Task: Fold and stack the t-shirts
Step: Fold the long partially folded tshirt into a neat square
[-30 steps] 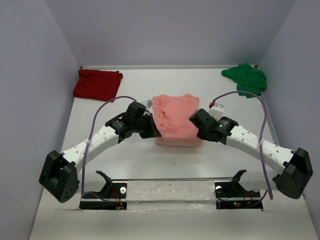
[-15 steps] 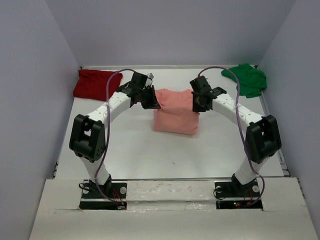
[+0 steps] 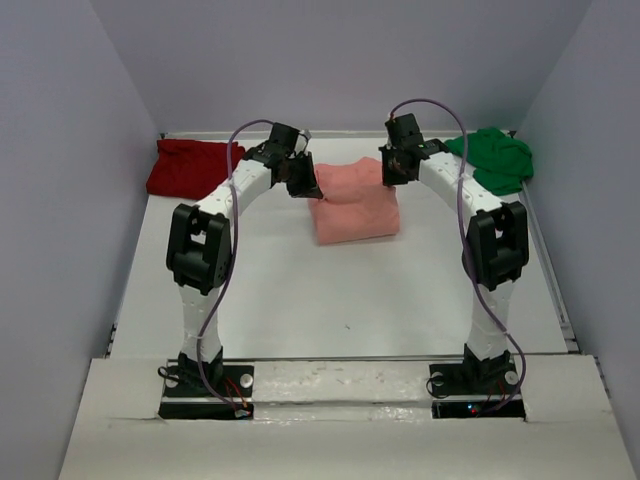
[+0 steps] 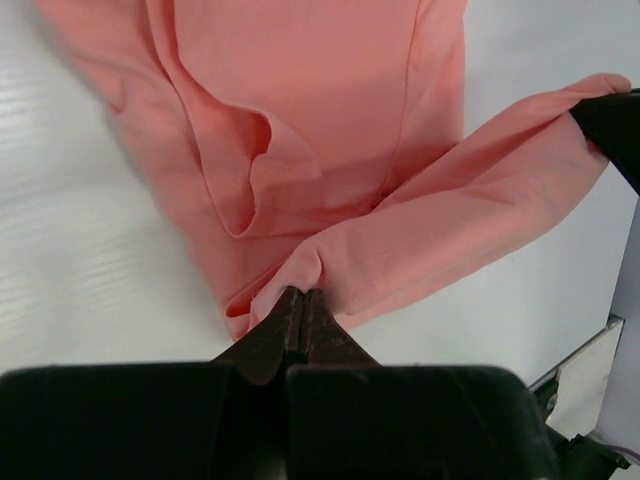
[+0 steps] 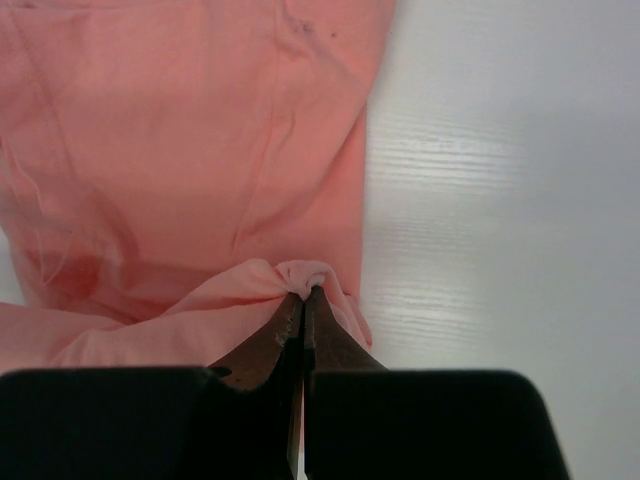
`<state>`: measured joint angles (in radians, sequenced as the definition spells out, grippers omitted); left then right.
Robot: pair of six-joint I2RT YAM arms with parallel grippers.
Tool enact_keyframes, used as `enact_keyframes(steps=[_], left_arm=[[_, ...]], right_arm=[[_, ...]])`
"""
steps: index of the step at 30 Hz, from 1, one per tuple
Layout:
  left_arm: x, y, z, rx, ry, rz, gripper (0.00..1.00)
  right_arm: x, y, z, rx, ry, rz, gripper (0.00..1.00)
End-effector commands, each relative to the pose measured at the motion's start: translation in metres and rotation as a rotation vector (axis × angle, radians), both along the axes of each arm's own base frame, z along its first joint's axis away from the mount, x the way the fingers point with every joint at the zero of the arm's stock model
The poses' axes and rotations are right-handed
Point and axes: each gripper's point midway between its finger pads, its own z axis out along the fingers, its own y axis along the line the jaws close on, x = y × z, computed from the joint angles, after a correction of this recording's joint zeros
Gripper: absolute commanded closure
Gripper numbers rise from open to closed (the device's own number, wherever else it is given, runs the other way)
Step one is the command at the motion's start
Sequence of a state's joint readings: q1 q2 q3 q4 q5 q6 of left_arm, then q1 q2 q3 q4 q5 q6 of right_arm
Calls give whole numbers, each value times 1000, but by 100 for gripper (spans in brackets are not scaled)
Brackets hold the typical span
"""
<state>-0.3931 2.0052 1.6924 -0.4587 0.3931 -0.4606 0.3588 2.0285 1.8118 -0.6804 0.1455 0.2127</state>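
The salmon-pink t-shirt [image 3: 352, 205] lies mid-table at the back, its near edge lifted off the table. My left gripper [image 3: 312, 190] is shut on that edge's left corner, and my right gripper [image 3: 388, 178] is shut on its right corner. In the left wrist view the cloth [image 4: 330, 150] bunches at my left gripper [image 4: 302, 292]. In the right wrist view a pinch of the same shirt [image 5: 180, 150] sits in my right gripper [image 5: 303, 292]. The dark red t-shirt [image 3: 190, 167] lies at the back left. The bright green t-shirt [image 3: 495, 157] lies crumpled at the back right.
Walls close the table on the left, back and right. A raised white ledge [image 3: 340, 385] with both arm bases runs along the near edge.
Both arms have swung from the near side of the salmon-pink shirt towards the back wall, carrying its held edge up and over the rest. The shirt now looks shorter front to back.
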Motion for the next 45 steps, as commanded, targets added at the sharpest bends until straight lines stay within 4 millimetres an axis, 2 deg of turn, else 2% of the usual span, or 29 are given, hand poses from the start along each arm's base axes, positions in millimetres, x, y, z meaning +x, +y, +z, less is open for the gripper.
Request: enact_keyframes(steps=[1,7,8,11,13,14,16,18,19,20,23,24,25,26,27,29,31,33,38,39,40,45], left_arm=[[19,-2,24,-26,-56,-19,100],[14,12,48,14,-124,16,100],[10,14,59,8,-146,20,100],[2,18,71,1,-165,26,100],[-5,18,76,-12,-168,29,100],[-13,19,78,-17,-168,27,100],[-22,18,80,-22,-166,31,100],[-37,15,80,-20,-162,24,100],[-42,14,80,-24,-161,25,100],[-55,10,81,-27,-159,13,100],[-72,7,84,-47,-165,11,100],[-84,2,74,-43,-136,0,100],[-89,0,73,-41,-139,-2,100],[-95,-1,77,-48,-148,-3,100],[-104,-2,68,-43,-126,-5,100],[-119,-4,63,-42,-118,-12,100],[-130,-6,68,-63,-126,-12,100],[-143,-5,58,-62,-105,-12,100],[-175,-3,57,-78,-95,-8,100],[-180,-2,55,-74,-92,-6,100],[-185,-2,61,-92,-97,-1,100],[-223,0,46,-94,-53,-7,100]], right_arm=[[18,2,23,0,-65,44,100],[9,-6,47,-3,-107,20,100],[7,-11,59,-9,-132,3,100],[0,-14,79,-3,-162,5,100],[-8,-10,85,2,-171,9,100],[-14,-17,87,-14,-176,-13,100],[-26,-5,87,-22,-172,12,100],[-38,-8,81,-30,-155,-2,100],[-47,1,79,-29,-149,16,100],[-52,1,78,-33,-146,8,100],[-70,3,73,-16,-133,1,100],[-77,7,71,-15,-127,3,100],[-86,9,72,-16,-127,10,100],[-94,8,65,-27,-112,4,100],[-99,8,64,-24,-109,-3,100],[-117,10,59,-22,-101,3,100],[-130,13,62,-10,-106,6,100],[-140,8,55,-18,-92,-23,100],[-175,15,47,-26,-57,-13,100],[-180,10,44,-25,-48,-32,100],[-187,14,42,-24,-39,-17,100],[-215,13,32,-36,-4,-27,100]])
